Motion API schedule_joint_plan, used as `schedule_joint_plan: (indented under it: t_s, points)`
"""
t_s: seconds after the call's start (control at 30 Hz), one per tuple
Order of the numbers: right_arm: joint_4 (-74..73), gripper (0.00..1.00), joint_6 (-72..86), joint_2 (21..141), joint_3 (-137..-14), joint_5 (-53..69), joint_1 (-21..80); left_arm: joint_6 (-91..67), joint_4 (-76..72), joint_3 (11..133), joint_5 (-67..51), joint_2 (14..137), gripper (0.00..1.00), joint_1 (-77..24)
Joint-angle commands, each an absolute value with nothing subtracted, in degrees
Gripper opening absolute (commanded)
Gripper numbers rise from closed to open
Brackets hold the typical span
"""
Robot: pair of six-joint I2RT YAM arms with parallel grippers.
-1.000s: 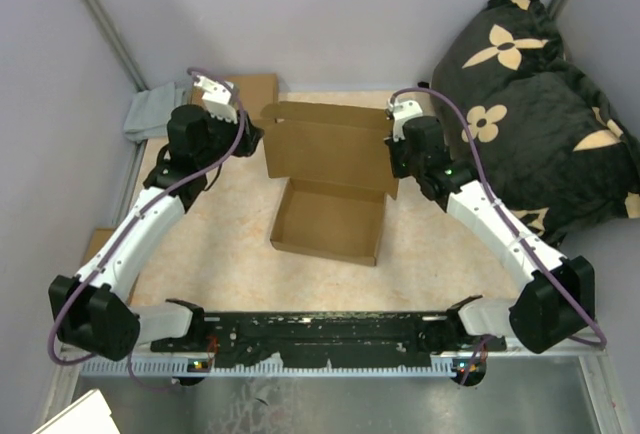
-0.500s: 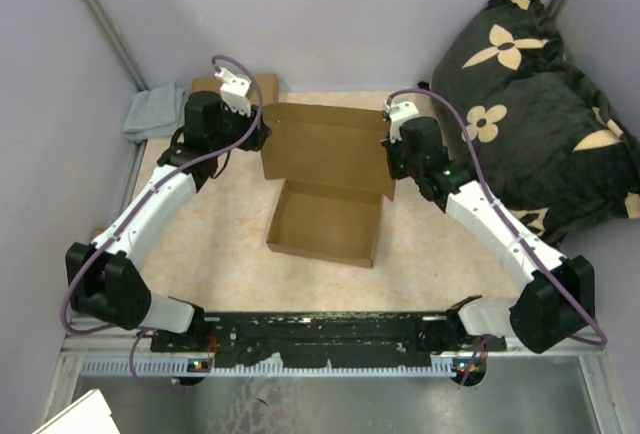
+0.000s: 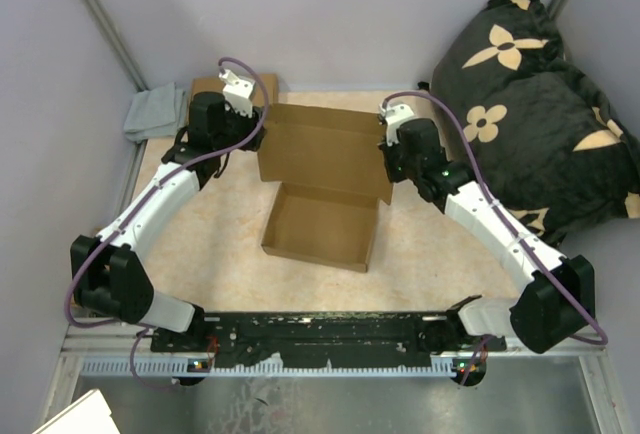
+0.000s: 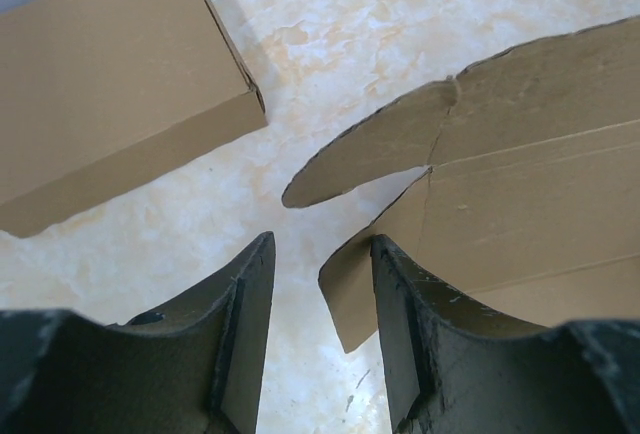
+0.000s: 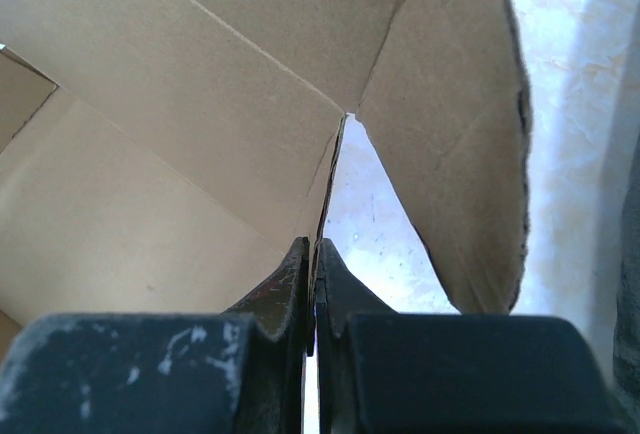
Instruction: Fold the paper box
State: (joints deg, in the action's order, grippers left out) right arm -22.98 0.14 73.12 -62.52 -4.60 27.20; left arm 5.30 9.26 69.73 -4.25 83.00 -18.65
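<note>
One paper box [image 3: 322, 229]: crosswise, lid rearward.

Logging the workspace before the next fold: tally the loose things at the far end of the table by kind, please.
Cardboard boxes: 2, the open paper box and a closed flat box
Grey cloths: 1
Dark patterned cushions: 1
Total: 4

Both arms [image 3: 160, 199] have white shells, bulky black joints [image 3: 110, 284] and looping purple cables [image 3: 248, 66].
</note>
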Motion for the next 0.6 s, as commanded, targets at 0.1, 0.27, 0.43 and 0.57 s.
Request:
schedule_joint_plan:
  t_s: [0.1,0.27,0.43,0.57]
  points:
    - [-23.2,0.00,-1.0,71.0,-65.1,-3.4,28.2,6.7,7.0,70.0,-10.0,82.6,0.47,-18.9]
    - [-24.1,0.00,-1.1,71.4,-65.7,-3.5,28.5,6.7,7.8,70.5,-12.5,83.1,0.44,-18.8]
    - [-24.3,0.00,-1.2,71.6,-66.0,-3.4,28.7,6.8,8.6,70.9,-13.1,83.9,0.40,-18.8]
    - [-24.6,0.00,-1.1,72.1,-66.4,-3.5,28.7,6.4,9.0,70.8,-13.3,83.4,0.34,-18.8]
